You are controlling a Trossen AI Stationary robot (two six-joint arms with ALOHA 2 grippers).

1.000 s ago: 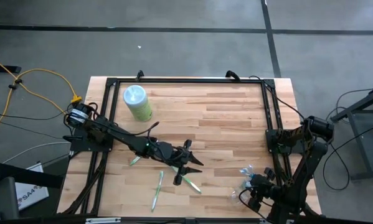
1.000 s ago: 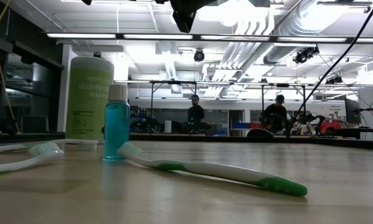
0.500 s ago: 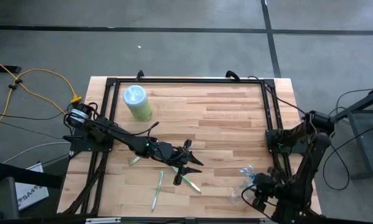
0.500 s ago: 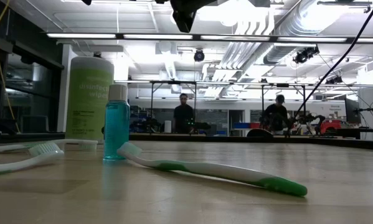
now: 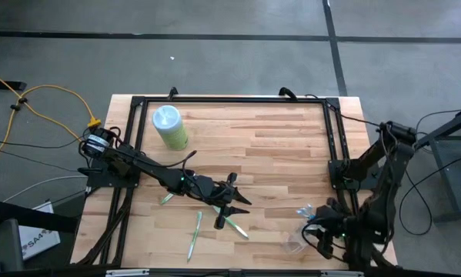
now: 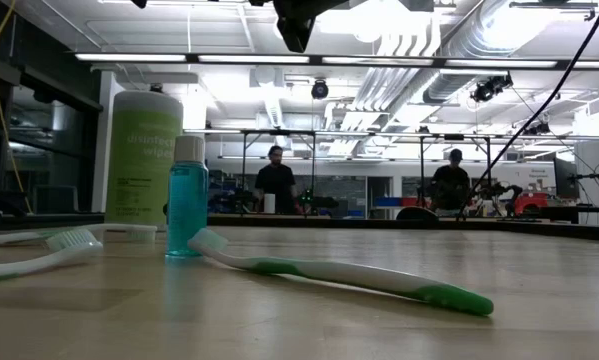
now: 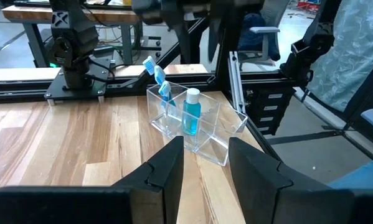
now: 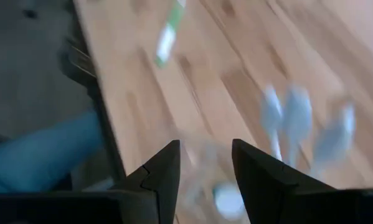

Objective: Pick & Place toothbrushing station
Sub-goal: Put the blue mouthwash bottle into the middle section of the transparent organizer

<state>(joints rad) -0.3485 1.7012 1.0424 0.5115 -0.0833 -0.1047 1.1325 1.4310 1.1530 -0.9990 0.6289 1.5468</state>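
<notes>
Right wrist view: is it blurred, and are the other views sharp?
Right wrist view: heavily motion-smeared, the clear plastic holder and blue brushes only streaks. Left wrist view: sharp on the holder and blue bottle. Low view: crisp green toothbrush, bright ceiling lights behind. High view: even light, no glare.

canister (image 5: 169, 127): pale green, light-blue lid, upright | table (image 5: 284, 146): wood | background: two people (image 6: 275, 182)

Even overhead light is falling on the counter (image 5: 276, 146) in the high view, casting faint shadows. In the low view, ceiling strip lights (image 6: 309, 58) are glaring across the upper frame, leaving the canister (image 6: 144, 160) backlit. The right wrist view is smearing with motion blur.
</notes>
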